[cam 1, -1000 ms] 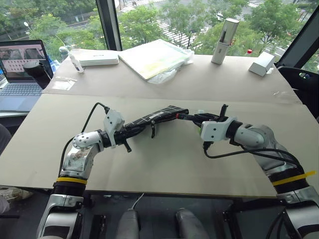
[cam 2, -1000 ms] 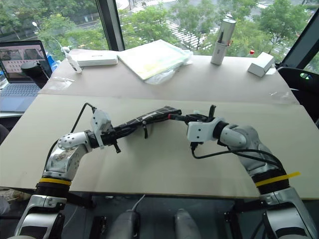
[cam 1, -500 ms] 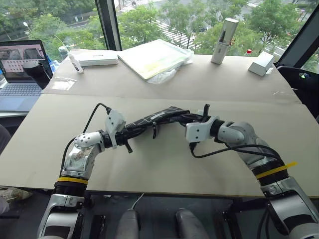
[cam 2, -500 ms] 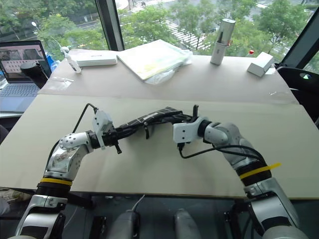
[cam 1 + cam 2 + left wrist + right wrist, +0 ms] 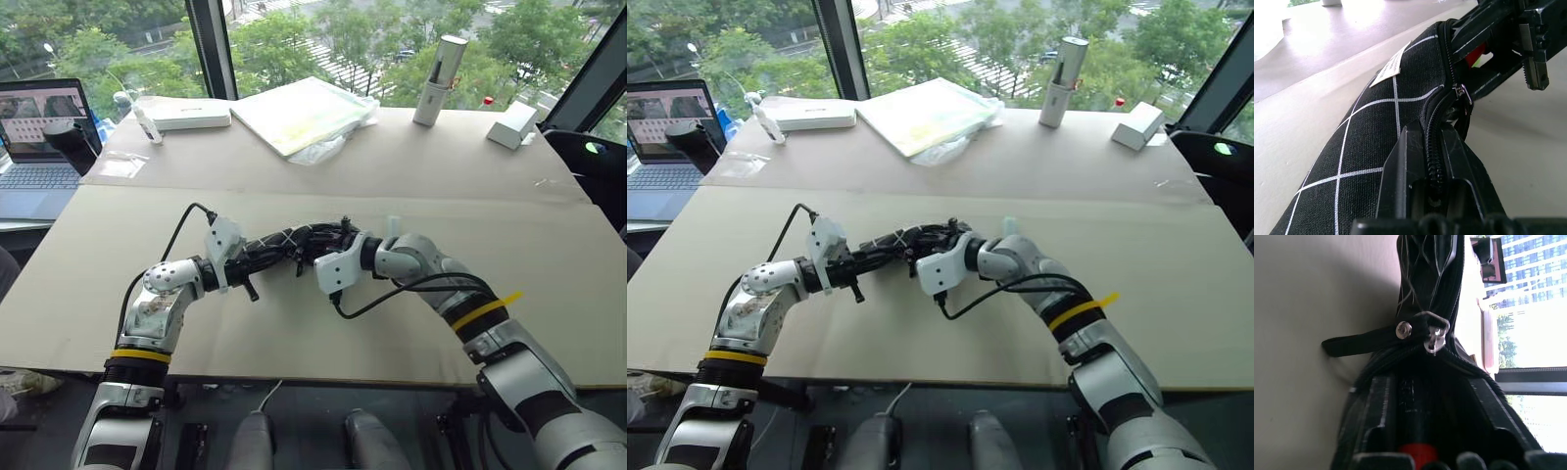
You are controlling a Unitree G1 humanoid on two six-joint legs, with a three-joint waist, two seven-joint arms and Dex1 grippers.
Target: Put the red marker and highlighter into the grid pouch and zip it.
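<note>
Clamping one end of the grid pouch (image 5: 284,245), the left gripper (image 5: 257,257) has its fingers (image 5: 1410,171) closed on the zipper edge and holds the pouch above the front half of the table (image 5: 323,333), about midway between its left and right edges. The zipper pull (image 5: 1463,94) sits partway along the zipper, with the black pull strap (image 5: 1359,341) hanging beside it. The right gripper (image 5: 315,247) reaches into the open far end of the pouch; its jaws stand apart around the red marker (image 5: 1418,448), whose red cap shows between them. Whether they squeeze it I cannot tell. The highlighter (image 5: 1480,60) shows only as a pale green end outside the pouch, behind the right gripper's wrist.
</note>
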